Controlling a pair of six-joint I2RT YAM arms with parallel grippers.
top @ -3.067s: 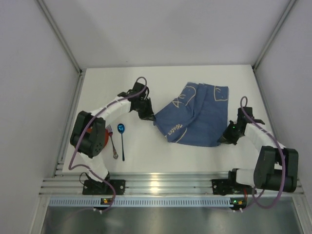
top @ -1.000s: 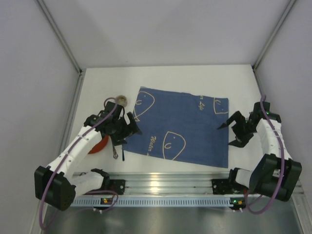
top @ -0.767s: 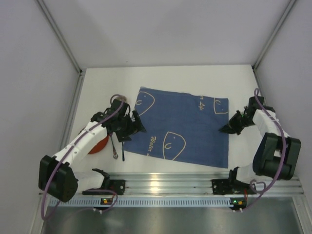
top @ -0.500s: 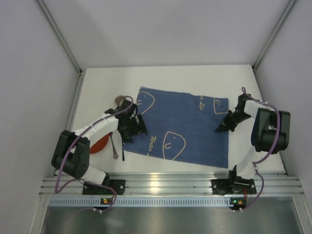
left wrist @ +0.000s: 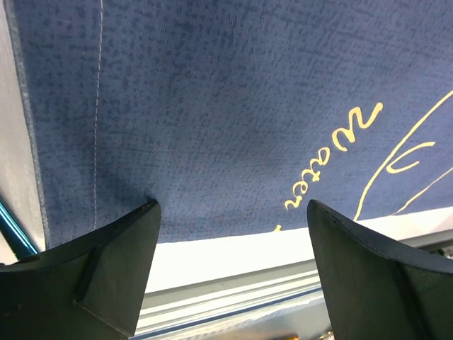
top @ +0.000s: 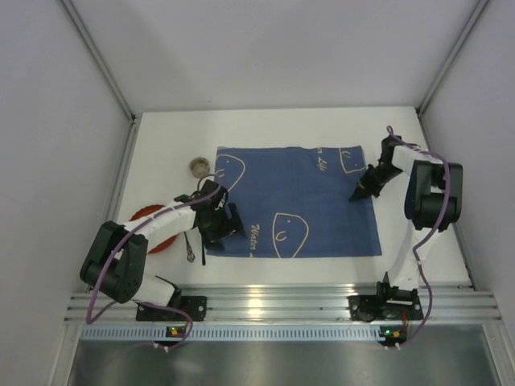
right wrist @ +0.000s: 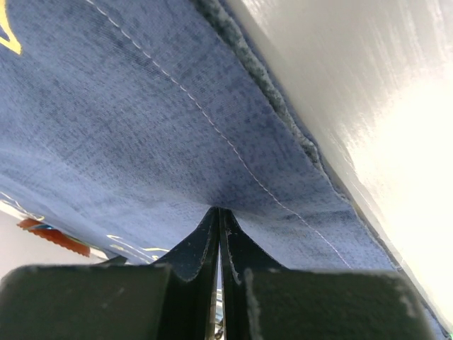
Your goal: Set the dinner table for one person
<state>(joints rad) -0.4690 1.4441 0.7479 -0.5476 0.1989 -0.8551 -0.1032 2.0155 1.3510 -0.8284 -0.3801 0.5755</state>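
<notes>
The dinner table (top: pixel 265 125) is a matte white top. A blue placemat (top: pixel 294 201) with pale line drawings lies spread flat on it. My left gripper (top: pixel 225 233) is open at the mat's near left corner, its fingers (left wrist: pixel 106 269) set down wide apart on the cloth (left wrist: pixel 233 106), with white table (left wrist: pixel 212 258) showing between them. My right gripper (top: pixel 355 195) is shut, its joined tips (right wrist: pixel 219 210) pressing down on the placemat (right wrist: pixel 141 127) close to its right hem. Nothing sits between either pair of jaws.
A red plate (top: pixel 150 217) lies left of the mat, partly under my left arm, with a metal utensil (top: pixel 188 248) beside it. A small round brownish object (top: pixel 198 166) sits off the mat's far left corner. Grey walls enclose the table; a metal rail (top: pixel 265 301) runs along the near edge.
The placemat has gone from crumpled to flat and has squared up with the table. My right gripper shut and slid toward the far right corner. My left gripper shifted to the near left corner.
</notes>
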